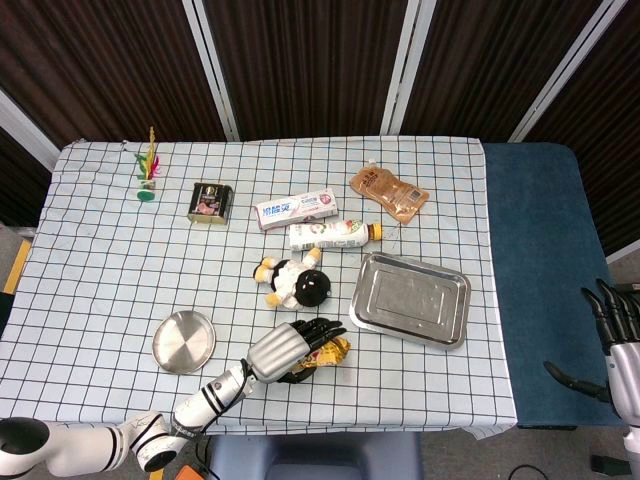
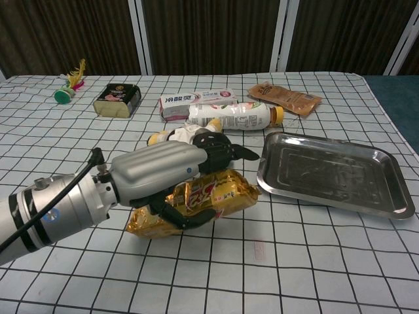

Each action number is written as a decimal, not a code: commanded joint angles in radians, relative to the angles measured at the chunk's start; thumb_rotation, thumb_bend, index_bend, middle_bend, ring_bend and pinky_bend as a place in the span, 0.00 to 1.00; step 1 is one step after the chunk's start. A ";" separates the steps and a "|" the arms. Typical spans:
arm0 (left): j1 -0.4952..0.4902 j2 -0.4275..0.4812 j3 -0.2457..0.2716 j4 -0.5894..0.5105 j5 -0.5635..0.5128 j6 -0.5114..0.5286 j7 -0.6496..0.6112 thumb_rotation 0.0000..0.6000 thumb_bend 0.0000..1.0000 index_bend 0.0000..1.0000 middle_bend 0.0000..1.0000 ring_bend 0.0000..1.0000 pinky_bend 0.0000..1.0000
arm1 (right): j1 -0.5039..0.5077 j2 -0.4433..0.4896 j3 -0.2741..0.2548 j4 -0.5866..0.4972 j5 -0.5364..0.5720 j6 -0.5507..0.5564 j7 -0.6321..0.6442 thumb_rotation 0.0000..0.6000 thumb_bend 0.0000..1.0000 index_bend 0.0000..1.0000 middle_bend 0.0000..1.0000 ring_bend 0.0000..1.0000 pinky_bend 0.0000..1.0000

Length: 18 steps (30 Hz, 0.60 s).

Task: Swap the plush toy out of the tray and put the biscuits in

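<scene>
Step in hand, as I read it: let go of the biscuits [image 2: 196, 199] on the bench, left of the tray [image 2: 330, 171].

How to do it well:
- Set the pack down clear of the tray; the tray's near-left rim is just beside the pack's right end and could snag it.
- Pack sits tilted in the grip, right end higher. Level it over the bench, lower until it rests, then open fully.
- Plush toy [image 1: 297, 284] lies on the bench just behind the hand, already out of the tray. Keep the arm from dragging it.

Left robot hand [image 2: 171, 175]: opening to let go of the gold biscuit pack, thumb under, upper fingers [image 2: 226, 152] only loosely extended over the top, so the grip is loosening. Pack is near centre of the bench, left of the tray.

Right robot hand [image 1: 612, 340]: off the bench at far right, fingers spread, holding nothing.
</scene>
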 commanded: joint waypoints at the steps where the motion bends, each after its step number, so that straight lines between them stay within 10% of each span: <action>1: 0.004 0.008 0.001 -0.010 -0.007 0.005 0.004 1.00 0.44 0.00 0.00 0.01 0.20 | 0.002 0.000 0.000 -0.002 0.002 -0.006 0.000 1.00 0.19 0.01 0.00 0.00 0.00; 18: 0.013 -0.038 -0.105 0.059 -0.105 0.060 0.231 1.00 0.43 0.00 0.02 0.04 0.21 | 0.005 -0.004 -0.007 0.000 -0.008 -0.015 -0.012 1.00 0.19 0.01 0.00 0.00 0.00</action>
